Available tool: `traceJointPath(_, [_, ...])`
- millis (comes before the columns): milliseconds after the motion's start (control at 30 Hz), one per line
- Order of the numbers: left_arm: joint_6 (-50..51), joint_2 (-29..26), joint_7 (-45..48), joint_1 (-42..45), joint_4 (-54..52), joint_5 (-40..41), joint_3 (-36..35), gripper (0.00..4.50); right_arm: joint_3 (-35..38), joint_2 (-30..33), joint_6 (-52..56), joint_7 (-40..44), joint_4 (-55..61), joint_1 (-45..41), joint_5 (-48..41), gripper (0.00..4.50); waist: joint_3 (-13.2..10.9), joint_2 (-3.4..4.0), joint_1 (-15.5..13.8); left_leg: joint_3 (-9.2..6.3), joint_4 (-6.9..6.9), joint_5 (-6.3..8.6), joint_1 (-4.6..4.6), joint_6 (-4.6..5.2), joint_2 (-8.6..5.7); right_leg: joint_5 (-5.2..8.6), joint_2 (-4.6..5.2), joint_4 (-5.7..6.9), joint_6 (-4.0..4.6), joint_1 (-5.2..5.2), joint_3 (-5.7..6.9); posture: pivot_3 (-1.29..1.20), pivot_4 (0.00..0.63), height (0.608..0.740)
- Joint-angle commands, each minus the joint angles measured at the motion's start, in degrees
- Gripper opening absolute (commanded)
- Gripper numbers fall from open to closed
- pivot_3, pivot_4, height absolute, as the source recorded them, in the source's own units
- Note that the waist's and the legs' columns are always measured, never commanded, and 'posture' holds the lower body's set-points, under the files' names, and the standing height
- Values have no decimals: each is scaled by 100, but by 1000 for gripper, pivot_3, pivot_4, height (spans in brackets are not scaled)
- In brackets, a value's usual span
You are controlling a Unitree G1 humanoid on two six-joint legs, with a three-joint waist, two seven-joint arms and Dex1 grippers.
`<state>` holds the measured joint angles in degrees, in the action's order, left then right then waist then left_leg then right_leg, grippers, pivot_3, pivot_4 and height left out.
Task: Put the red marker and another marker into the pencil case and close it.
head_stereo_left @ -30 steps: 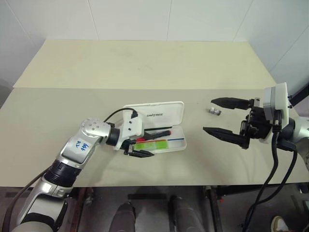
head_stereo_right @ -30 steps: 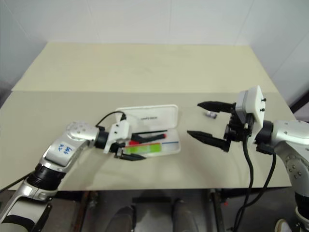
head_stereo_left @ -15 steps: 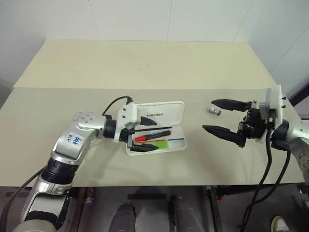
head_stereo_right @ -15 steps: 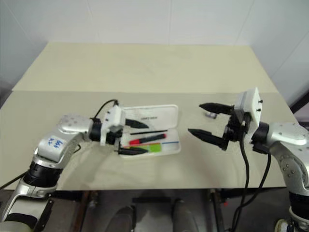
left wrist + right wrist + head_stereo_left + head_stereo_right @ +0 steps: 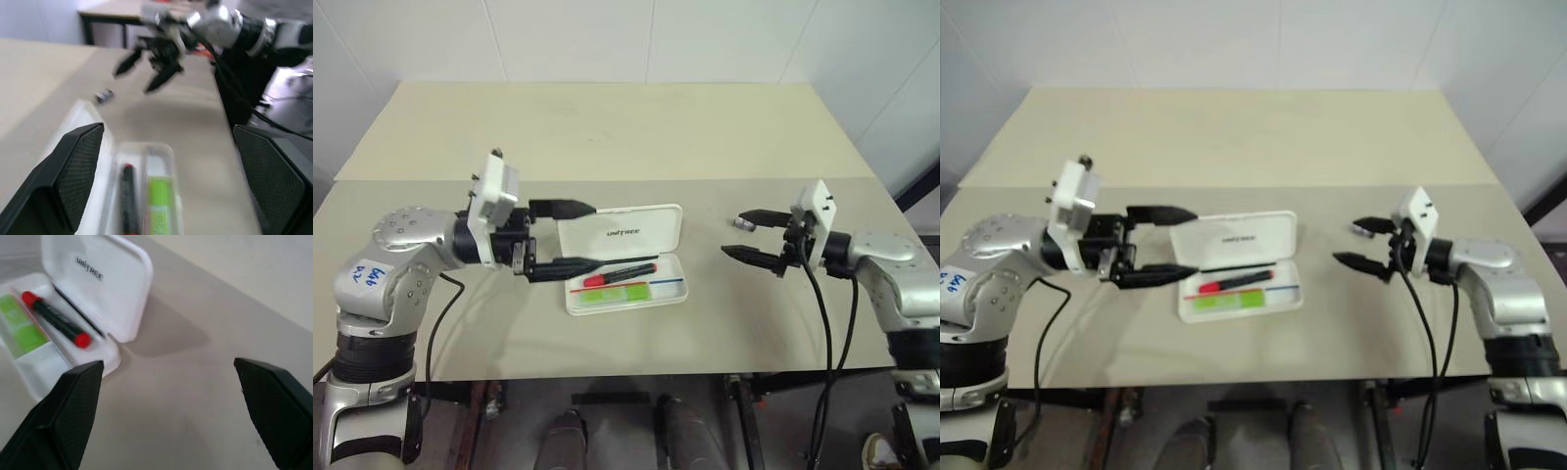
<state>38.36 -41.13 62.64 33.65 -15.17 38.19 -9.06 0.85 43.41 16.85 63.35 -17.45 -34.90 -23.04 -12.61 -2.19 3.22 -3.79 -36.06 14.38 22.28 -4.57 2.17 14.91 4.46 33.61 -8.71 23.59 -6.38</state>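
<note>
Left gripper [image 5: 563, 238] fingers wide, empty, beside the pencil case [image 5: 625, 270] mid-table. Case: white, lid up, red marker [image 5: 619, 275] and green marker [image 5: 619, 293] lying in the tray. Small grey object [image 5: 740, 223] near the right gripper [image 5: 746, 233], also wide, empty. Risk: a lid push from the side could slide the light case or jog the markers, so it won't latch.

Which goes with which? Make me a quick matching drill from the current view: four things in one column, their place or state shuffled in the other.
1. red marker
2. green marker
3. pencil case
4. small grey object

a. on the table by the right gripper
b. lid open
c. in the tray, nearest the front edge
d. in the tray, next to the lid

Pairs: 1-d, 2-c, 3-b, 4-a
</note>
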Motion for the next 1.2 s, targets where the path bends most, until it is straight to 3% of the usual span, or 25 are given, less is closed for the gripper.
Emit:
traceJointPath(33, [-54,30,-215,129,-152,189,-168,4459,-58,-64,-492,198,-727,-462,346,4500,0,0,10,0,2,0,-1,0,0,-4,0,2,-8,0,0,0,150,740])
traceJointPath(133, [-167,9,-310,72,-235,172,-181,4459,-133,-187,-834,218,-1539,-903,670,4500,-1,1,19,-1,9,0,-2,-1,0,-36,0,7,-67,4,1,0,150,740])
traceJointPath(500, [-359,-74,-455,68,-179,159,-264,4459,-346,-289,-1920,570,-4064,-2063,1637,4500,-2,4,40,0,15,1,-1,-4,0,-36,0,2,-70,5,1,0,150,740])
traceJointPath(1200, [-391,-15,-597,236,-267,214,-167,4459,-244,-731,-2155,-366,-5642,-2976,2431,4500,-3,6,200,-1,13,-2,-5,-10,0,-37,0,16,-73,5,1,0,150,740])
